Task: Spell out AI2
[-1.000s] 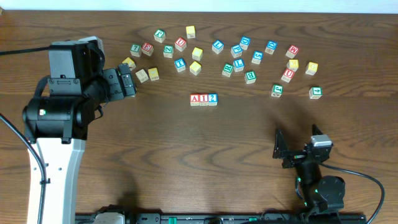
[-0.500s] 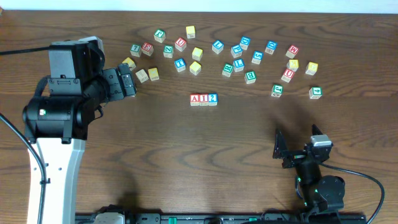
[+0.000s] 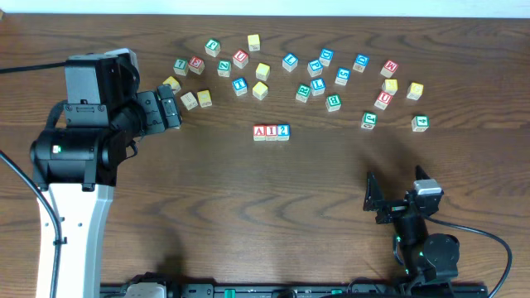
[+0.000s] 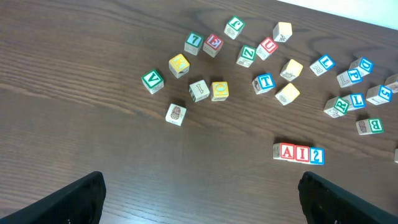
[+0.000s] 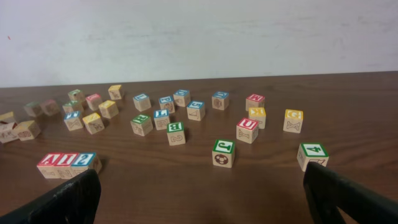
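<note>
A red A block [image 3: 260,132], a red I block [image 3: 272,132] and a blue 2 block [image 3: 283,131] stand touching in a row at the table's middle, reading A I 2. The row also shows in the left wrist view [image 4: 299,153] and the right wrist view [image 5: 67,162]. My left gripper [image 3: 171,109] is open and empty at the left, well away from the row. My right gripper [image 3: 370,197] is open and empty near the front right. Its fingers frame bare wood [image 5: 199,199], as do the left gripper's fingers [image 4: 199,199].
Several loose letter blocks lie scattered across the back of the table [image 3: 315,68]. A green 4 block [image 3: 420,122] and a green block [image 3: 368,120] sit at the right. Three blocks [image 3: 189,99] lie close to my left gripper.
</note>
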You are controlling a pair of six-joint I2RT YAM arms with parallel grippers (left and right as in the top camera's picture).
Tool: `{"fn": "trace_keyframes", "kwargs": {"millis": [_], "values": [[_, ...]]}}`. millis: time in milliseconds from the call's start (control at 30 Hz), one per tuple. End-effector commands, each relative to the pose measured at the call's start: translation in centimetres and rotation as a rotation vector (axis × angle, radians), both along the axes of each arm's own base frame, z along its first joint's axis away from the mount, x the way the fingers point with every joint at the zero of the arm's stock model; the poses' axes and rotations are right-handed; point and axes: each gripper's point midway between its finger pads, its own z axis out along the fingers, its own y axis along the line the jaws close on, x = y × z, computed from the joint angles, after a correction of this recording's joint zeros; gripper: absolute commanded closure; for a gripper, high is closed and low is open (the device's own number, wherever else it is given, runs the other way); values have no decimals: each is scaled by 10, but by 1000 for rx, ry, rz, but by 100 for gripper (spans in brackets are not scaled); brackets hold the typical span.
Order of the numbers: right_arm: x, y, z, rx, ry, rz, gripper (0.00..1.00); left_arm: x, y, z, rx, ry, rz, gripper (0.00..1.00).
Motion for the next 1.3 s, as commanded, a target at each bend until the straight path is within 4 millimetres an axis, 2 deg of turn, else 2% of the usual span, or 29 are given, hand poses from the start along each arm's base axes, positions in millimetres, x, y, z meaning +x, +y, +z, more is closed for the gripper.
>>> {"fn": "trace_keyframes", "kwargs": {"millis": [0, 267, 433, 567, 667, 900, 1267], "values": [[0, -2, 0, -12, -4, -10, 1, 2, 3, 4, 14, -11, 7, 2], [0, -2, 0, -13, -4, -10, 1, -1, 4, 1, 16, 8, 7, 2], [0, -2, 0, -12, -4, -10, 1, -9, 13, 8, 53, -19, 42, 2], [0, -2, 0, -12, -4, -10, 1, -12, 12, 14, 66, -116, 27, 2], [0, -2, 0, -12, -4, -10, 1, -16, 13, 10, 99, -203, -1, 2], [0, -2, 0, -12, -4, -10, 1, -34, 21, -19, 133, -456, 16, 3], [0, -2, 0, -12, -4, -10, 1, -75, 21, -101, 140, -598, 22, 2]]}}
